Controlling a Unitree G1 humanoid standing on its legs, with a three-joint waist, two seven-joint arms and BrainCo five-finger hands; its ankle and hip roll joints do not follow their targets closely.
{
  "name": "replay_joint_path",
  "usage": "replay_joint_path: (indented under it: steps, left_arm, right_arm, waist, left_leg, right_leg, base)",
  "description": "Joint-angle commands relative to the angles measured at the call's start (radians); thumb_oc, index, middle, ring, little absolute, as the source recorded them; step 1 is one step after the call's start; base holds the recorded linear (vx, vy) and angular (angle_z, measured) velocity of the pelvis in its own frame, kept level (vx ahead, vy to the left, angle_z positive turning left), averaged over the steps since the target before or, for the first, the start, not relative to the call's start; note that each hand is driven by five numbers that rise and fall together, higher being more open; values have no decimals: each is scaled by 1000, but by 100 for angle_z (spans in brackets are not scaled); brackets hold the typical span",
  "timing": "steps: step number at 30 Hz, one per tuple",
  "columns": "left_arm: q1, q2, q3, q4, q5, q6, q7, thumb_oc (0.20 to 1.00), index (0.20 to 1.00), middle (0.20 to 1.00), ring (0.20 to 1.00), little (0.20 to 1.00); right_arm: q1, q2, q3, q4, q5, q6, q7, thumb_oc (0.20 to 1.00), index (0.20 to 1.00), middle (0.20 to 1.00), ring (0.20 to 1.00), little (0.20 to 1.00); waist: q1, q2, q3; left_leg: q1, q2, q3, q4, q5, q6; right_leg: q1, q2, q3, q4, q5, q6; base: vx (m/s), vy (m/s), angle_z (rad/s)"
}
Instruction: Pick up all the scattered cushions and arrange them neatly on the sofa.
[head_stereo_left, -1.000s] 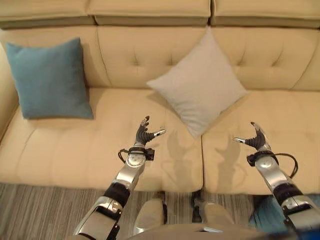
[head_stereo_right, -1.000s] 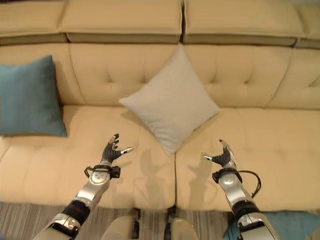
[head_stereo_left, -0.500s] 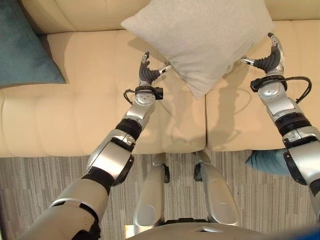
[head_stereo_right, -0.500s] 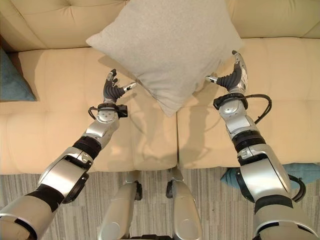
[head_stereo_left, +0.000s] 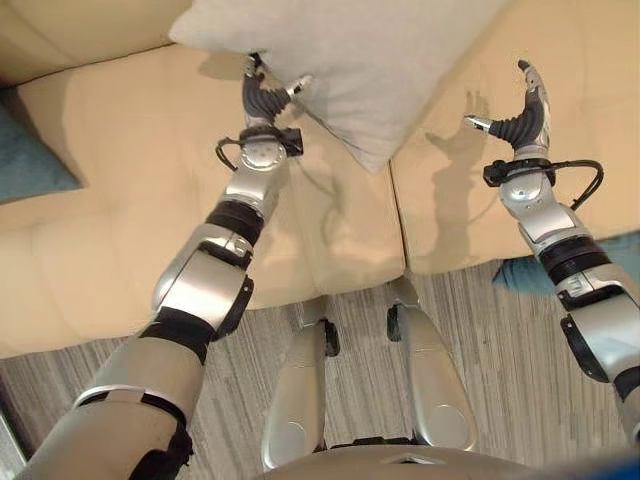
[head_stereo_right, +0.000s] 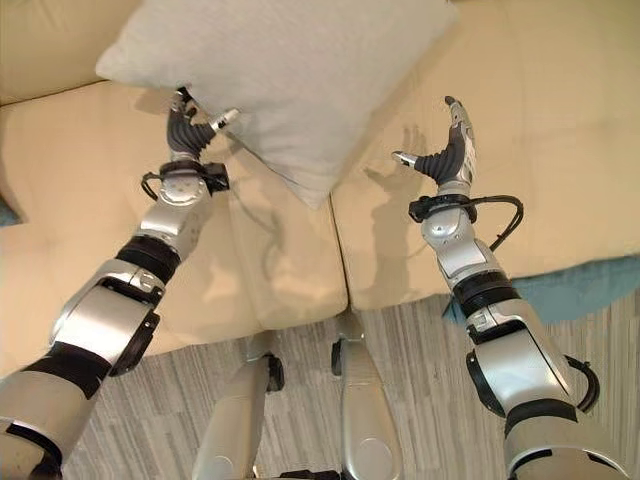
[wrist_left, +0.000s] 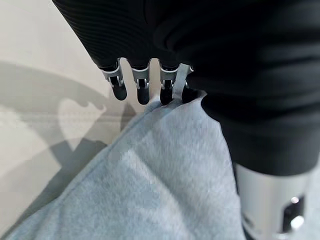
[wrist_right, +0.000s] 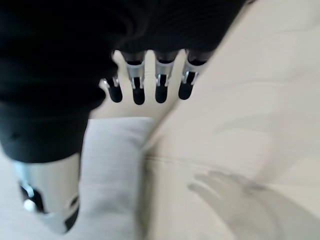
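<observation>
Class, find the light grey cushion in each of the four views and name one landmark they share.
Left eye view: light grey cushion at top centre, one corner pointing down.
Right eye view: top centre.
Left wrist view: lower middle, beside the left robot hand.
Right wrist view: pale strip, lower left.
Shared landmark: the cream sofa seat.

The pale grey cushion (head_stereo_left: 370, 60) on the cream sofa (head_stereo_left: 120, 210) runs off the top edge, its upper corners unseen. A teal cushion (head_stereo_left: 25, 165) is cut by the left edge to a sliver, and another teal cushion (head_stereo_right: 580, 285) (on the floor, it seems) lies partly behind the right arm. The left hand (head_stereo_left: 263, 95) touches the grey cushion.
</observation>
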Motion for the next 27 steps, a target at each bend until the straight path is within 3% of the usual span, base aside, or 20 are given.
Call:
replay_joint_path:
  steps: [1,6,7,8,19,27]
  left_arm:
    - [-68,-17,4,87,12,-55,-4,1000,1000,1000,1000,1000]
    - [-166,44,69,135,-58,-64,3,1000,1000,1000,1000,1000]
    - [-171,47,75,133,-61,-68,6,376,376,376,376,376]
    - [-178,45,82,132,-64,-69,8,200,200,200,200,200]
    - [-228,109,66,101,-43,-91,29,200,200,200,200,200]
    - [-302,246,18,84,10,-95,43,200,200,200,200,200]
  right_arm:
    - [51,6,-44,-38,-41,-61,-22,1000,1000,1000,1000,1000]
    - [249,-6,-85,-160,-107,-80,-1,1000,1000,1000,1000,1000]
    - [277,-7,-94,-167,-115,-81,3,1000,1000,1000,1000,1000]
    - [299,-6,-102,-166,-118,-81,5,1000,1000,1000,1000,1000]
    - [451,-11,-159,-141,-111,-102,29,1000,1000,1000,1000,1000]
    - [482,-38,-173,-134,-91,-126,58,1000,1000,1000,1000,1000]
  waist:
    - [-6,7,-64]
    - [-60,30,-50]
    - [-62,34,-52]
    - [-67,36,-53]
    - [-78,60,-68]
    - [-70,71,-86]
  left_leg:
    - [51,-40,25,4,-128,-42]
    - [6,-58,62,4,-140,-34]
    - [-1,-60,66,4,-141,-33]
    - [-2,-61,67,4,-144,-31]
    - [1,-77,75,4,-153,-28]
    - [24,-76,71,4,-156,-31]
  right_leg:
    - [3,-20,14,48,-96,71]
    - [-62,-28,48,44,-78,90]
    - [-71,-29,50,44,-76,93]
    - [-73,-31,53,43,-76,92]
    - [-78,-40,60,39,-65,100]
    - [-51,-42,50,32,-62,102]
  base:
    - [16,54,-12]
    - [14,109,-27]
    - [17,17,-7]
    - [0,0,0]
    - [0,0,0]
    - [3,-10,0]
